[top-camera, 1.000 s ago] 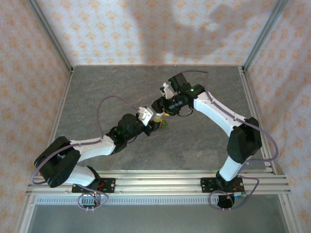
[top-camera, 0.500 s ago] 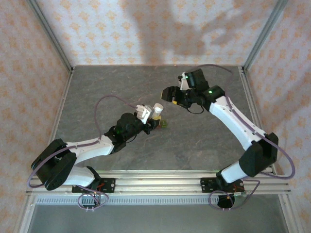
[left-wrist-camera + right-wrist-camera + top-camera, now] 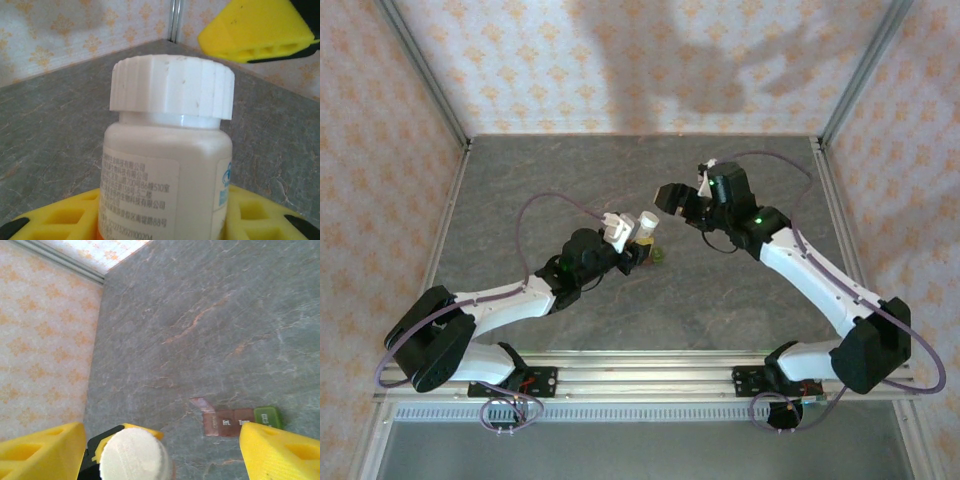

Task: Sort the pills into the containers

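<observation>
A white pill bottle [image 3: 167, 165] with a ribbed white cap [image 3: 171, 87] stands upright between the yellow fingers [image 3: 60, 217] of my left gripper [image 3: 638, 243], which is shut on it. The capped bottle [image 3: 646, 221] is near the table's middle. My right gripper [image 3: 668, 198] hovers open a little above and beyond it, looking down on the cap [image 3: 134, 455]; its fingers [image 3: 280, 450] hold nothing. The containers [image 3: 235, 421], a brownish-red strip with a green end [image 3: 267, 416] and one lid flap raised, lie flat on the table [image 3: 200, 315] beside the bottle. The pills are hidden.
The grey stone-pattern table [image 3: 570, 180] is walled by patterned panels with metal posts at the corners. The containers [image 3: 658, 256] lie just right of my left gripper. Both arm bases sit on the rail [image 3: 650, 380] at the near edge.
My right gripper has let go of the bottle's cap, opened wider and pulled back up and to the right. The left arm and bottle have stayed almost still.
</observation>
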You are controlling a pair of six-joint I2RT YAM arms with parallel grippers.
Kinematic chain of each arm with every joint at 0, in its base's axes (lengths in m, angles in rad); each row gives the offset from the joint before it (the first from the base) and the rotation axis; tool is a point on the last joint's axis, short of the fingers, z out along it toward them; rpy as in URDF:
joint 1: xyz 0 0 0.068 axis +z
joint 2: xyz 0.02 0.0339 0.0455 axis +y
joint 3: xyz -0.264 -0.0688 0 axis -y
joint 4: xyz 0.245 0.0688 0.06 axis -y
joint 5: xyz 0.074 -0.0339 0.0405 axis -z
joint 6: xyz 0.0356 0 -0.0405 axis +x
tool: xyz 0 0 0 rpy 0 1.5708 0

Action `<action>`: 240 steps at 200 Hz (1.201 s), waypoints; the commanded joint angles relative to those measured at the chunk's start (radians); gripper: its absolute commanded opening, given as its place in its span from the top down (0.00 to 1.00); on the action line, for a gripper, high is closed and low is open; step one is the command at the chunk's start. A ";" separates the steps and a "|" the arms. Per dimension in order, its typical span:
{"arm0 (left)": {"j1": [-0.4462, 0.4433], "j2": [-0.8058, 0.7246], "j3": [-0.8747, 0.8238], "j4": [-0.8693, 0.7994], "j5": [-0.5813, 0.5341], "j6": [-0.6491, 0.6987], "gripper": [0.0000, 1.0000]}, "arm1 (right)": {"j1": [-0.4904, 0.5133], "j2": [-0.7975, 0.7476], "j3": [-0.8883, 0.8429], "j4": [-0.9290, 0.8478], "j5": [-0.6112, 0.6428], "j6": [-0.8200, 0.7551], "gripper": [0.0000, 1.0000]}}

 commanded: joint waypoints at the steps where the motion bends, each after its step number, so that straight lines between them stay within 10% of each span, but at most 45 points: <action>1: -0.008 -0.003 0.037 0.002 0.025 -0.017 1.00 | 0.030 0.008 0.004 0.084 0.043 0.018 0.20; 240: -0.007 0.041 0.040 0.087 0.000 -0.046 1.00 | 0.081 0.077 -0.068 0.128 -0.042 -0.017 0.54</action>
